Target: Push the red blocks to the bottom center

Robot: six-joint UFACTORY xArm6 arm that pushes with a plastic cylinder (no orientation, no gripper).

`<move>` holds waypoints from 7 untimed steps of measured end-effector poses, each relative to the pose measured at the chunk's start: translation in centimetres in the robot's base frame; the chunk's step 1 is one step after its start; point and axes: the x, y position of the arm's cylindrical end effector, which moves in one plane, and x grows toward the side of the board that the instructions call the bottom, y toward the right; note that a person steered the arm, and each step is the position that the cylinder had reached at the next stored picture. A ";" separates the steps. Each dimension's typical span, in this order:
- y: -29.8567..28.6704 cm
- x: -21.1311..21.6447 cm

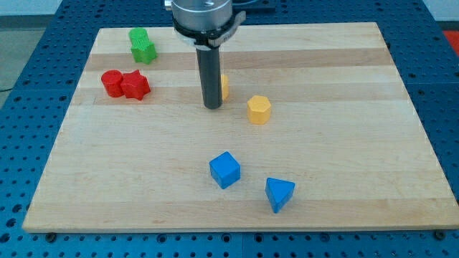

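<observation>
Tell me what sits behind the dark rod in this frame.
A yellow block shows as a sliver past the rod's right edge, just above my tip. The rod covers the rest, so its shape cannot be made out.

Open surface (344, 165) lies below the touching red blocks (124, 84); the blue cube (225, 170) and blue wedge (279, 193) crowd the bottom center, with yellow blocks (259, 110) to the right of my tip (212, 106).

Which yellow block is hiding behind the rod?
The yellow block touching the right side of my tip is mostly hidden. The other, the yellow hexagonal block, sits fully visible, farther right.
</observation>
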 end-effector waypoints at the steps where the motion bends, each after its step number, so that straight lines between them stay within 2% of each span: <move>1: -6.8 3.9; 2: -16.5 2.6; 3: -24.2 -3.4; 4: -21.6 -6.7; 6: -7.7 -0.2; 7: -4.2 2.5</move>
